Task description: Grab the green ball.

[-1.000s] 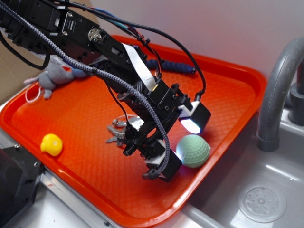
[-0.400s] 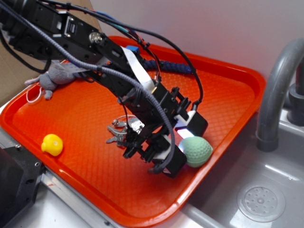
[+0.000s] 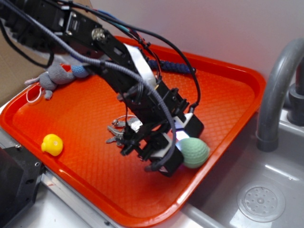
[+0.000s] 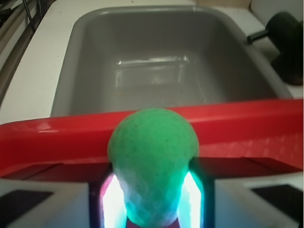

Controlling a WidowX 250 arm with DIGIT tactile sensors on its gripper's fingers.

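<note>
While the black arm reaches down across the tray, its gripper sits low near the tray's right front part, with the green ball lodged between its two fingers. In the wrist view the gripper has a glowing white pad against each side of the green ball, and both pads meet the ball's lower flanks, so the gripper is clenched on it. Most of the ball bulges up and forward beyond the fingertips, and its lower part sits down between them. The ball still rests on the tray floor and is not raised off it.

Just past the ball runs the red rim of the tray, and beyond that rim lies the grey sink. From the outside view the orange-red tray spans the scene, and the ball is close to the edge that faces the sink. A small bunch of metal keys lies on the tray just to the left of the gripper. Further left, near the front edge, sits a yellow rubber duck, well apart from the ball. At the back left corner a grey plush mouse lies over the tray's rim, with a blue ball just beside it. A dark blue cord lies along the back of the tray. A grey tap curves up at the right.
</note>
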